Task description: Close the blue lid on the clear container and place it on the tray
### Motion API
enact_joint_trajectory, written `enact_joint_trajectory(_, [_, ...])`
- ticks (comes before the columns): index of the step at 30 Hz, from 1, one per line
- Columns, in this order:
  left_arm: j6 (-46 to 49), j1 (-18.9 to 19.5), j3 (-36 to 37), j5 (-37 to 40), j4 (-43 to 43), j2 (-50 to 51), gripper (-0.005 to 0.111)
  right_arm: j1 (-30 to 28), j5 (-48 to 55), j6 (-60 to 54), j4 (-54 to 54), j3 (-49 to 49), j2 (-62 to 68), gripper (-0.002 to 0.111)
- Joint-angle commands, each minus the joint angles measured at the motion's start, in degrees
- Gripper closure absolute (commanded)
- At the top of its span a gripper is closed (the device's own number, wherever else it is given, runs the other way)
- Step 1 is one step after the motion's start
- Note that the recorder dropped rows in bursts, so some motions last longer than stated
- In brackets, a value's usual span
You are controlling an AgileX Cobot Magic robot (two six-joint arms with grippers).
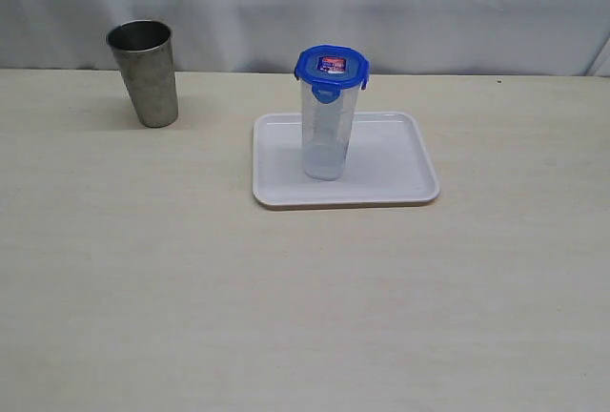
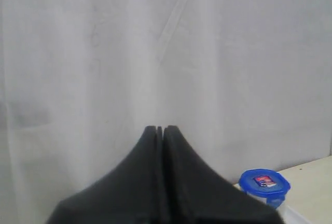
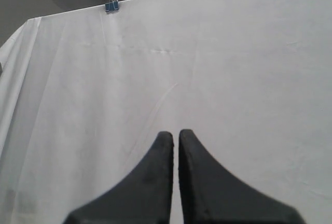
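Observation:
The clear container (image 1: pixel 324 135) stands upright on the white tray (image 1: pixel 400 159), toward its left half. The blue lid (image 1: pixel 331 66) with its red-and-white label sits on top of the container, flaps down. Neither arm shows in the exterior view. My left gripper (image 2: pixel 160 128) is shut and empty, raised and facing the white backdrop; the blue lid (image 2: pixel 263 182) shows low beside it, some way off. My right gripper (image 3: pixel 175 133) is shut with only a thin slit between its fingers, holding nothing, also pointing at the backdrop.
A grey steel cup (image 1: pixel 144 72) stands upright at the back left of the beige table (image 1: pixel 191 288). A white cloth backdrop (image 1: pixel 400 2) hangs behind the table, held by a blue clip (image 3: pixel 111 6).

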Motion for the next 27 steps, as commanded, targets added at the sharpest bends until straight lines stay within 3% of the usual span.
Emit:
enact_joint_trajectory(1, [-0.49,-0.05,0.35,-2.84,-0.43,-2.45,0.107,-0.34,0.72,-0.24,0.35,0.32,-0.41,0.104])
enact_joint_trajectory(12, [-0.34,-0.05,0.35,-3.04,-0.43,-2.44,0.107,-0.34,0.72,-0.24,0.35,0.32,-0.41,0.104])
enact_joint_trajectory(17, [-0.34,-0.05,0.35,-7.16,-0.92,-2.44,0.107,-0.34,0.72,-0.24,0.35,0.32,-0.41,0.104])
enact_joint_trajectory(20, [6.96,-0.05,0.67,-7.28,-10.38,-2.44,0.107,-0.34,0.72,-0.24,0.35,0.32,-0.41,0.104])
enact_joint_trajectory(27, [45.14,-0.05,7.50,-6.85,-47.49,-4.19,0.107,-0.34,0.72,-0.24,0.35,0.32,-0.41,0.104])
